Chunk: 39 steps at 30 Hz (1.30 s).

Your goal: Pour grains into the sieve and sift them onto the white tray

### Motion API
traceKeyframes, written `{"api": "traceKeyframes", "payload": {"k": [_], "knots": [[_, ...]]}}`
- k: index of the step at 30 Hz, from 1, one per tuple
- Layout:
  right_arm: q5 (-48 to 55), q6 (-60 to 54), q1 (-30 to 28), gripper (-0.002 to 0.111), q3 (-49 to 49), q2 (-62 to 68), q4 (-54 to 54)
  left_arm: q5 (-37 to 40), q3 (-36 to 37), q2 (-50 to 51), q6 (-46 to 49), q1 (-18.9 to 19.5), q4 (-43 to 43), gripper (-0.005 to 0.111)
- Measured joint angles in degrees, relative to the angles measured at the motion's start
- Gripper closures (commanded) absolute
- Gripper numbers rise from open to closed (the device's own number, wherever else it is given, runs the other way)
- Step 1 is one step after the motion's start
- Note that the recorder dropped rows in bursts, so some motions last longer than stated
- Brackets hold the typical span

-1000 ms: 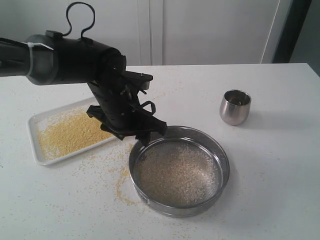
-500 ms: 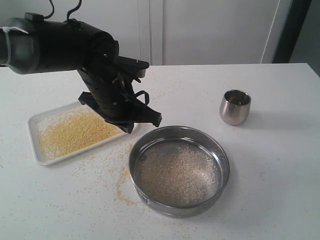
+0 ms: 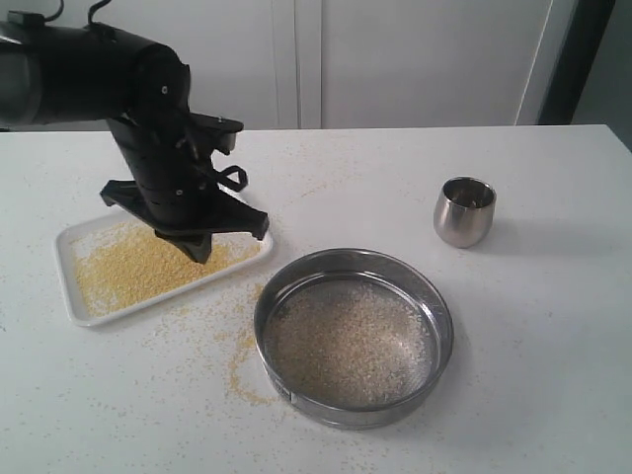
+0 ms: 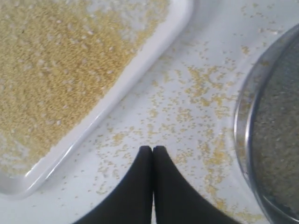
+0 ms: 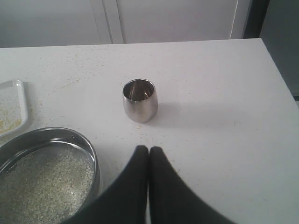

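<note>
Sitting on the surface just beside the white tray [image 3: 65, 276], the sieve [image 3: 341, 413] looks rigid, light and slick, so pinch its rim; left tool [image 4: 153, 150] and right tool [image 5: 148, 150] closed, empty

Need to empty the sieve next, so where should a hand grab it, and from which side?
Pinch the sieve by its thin upright rim wall, coming from above, one finger inside, one outside. The ring looks too wide to span.

Exterior looks down across the table [image 3: 553, 375]; both wrist views, closer, share the sieve [image 3: 346, 415].
</note>
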Motion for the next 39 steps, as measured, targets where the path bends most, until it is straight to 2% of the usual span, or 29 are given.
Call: {"api": "traceKeyframes", "payload": {"k": [12, 24, 34, 39], "knots": [[0.00, 0.00, 0.00, 0.108, 0.00, 0.00, 0.00, 4.41, 0.00, -4.96, 1.12, 9.15, 0.00, 0.107], [0.00, 0.00, 0.00, 0.108, 0.00, 0.00, 0.00, 7.99, 0.00, -8.55, 4.43, 20.93, -0.80, 0.107], [0.00, 0.00, 0.00, 0.108, 0.00, 0.00, 0.00, 10.36, 0.00, -9.30, 15.19, 31.98, -14.33, 0.107], [0.00, 0.00, 0.00, 0.108, 0.00, 0.00, 0.00, 12.47, 0.00, -9.64, 16.72, 34.15, -15.17, 0.107]]}}
